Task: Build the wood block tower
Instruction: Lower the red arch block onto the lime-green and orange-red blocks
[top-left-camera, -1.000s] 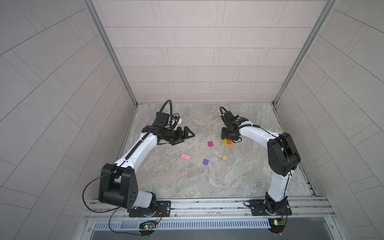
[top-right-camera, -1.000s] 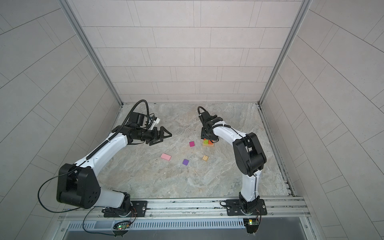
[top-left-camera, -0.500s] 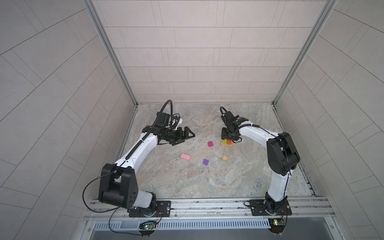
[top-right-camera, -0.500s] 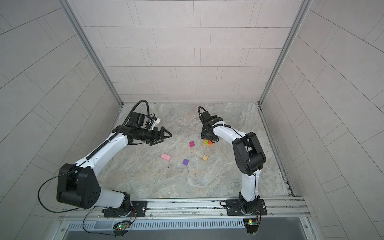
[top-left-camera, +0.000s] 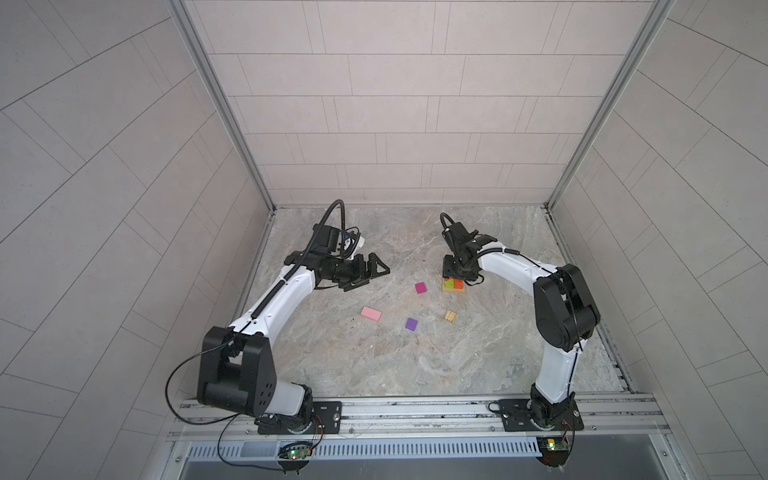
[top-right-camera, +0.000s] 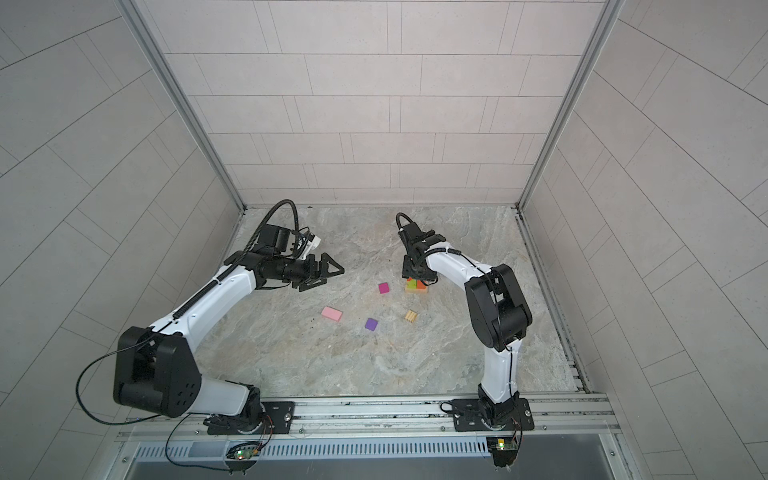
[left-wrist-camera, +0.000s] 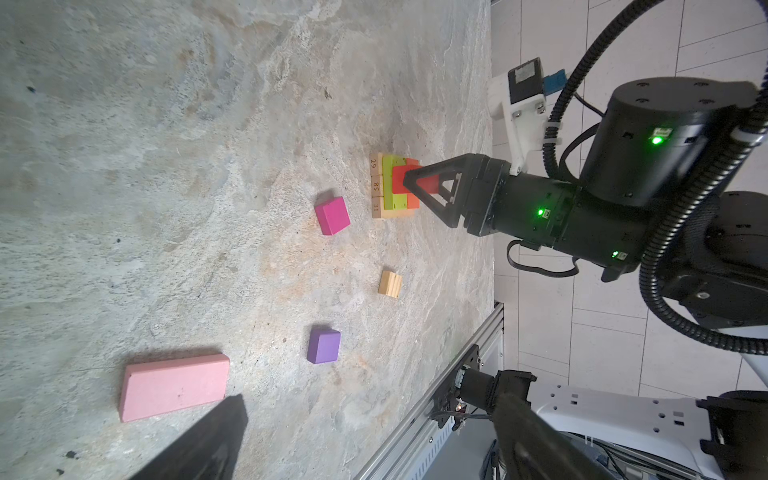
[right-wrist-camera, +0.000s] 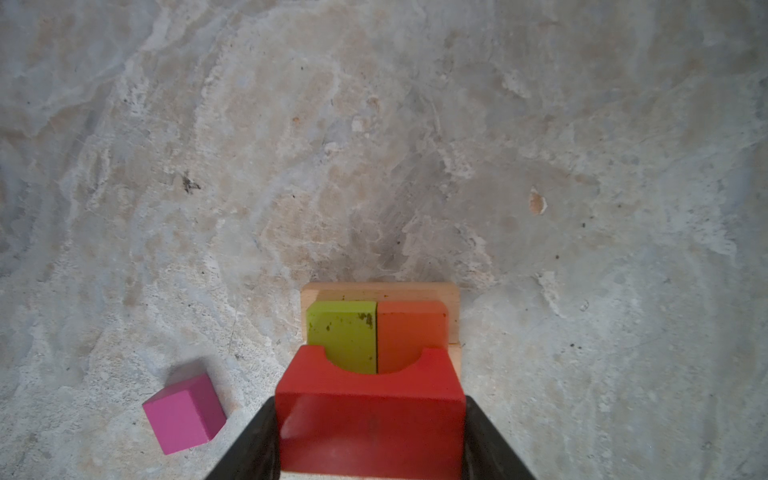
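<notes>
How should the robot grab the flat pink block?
Come straight down and pinch the pink block across its narrow width, on the two long sides. It lies flat, broad face up, with nothing touching it, so those thin sides are probably the easiest hold.

No visible change, nothing moved

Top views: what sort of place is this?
Probably a robot test cell: tiled walls on three sides, stone-look floor, left arm and right arm bolted to a front rail.

R-wrist view crops red arch (right-wrist-camera: 370, 415) — fingers (right-wrist-camera: 253, 449) too.
</notes>
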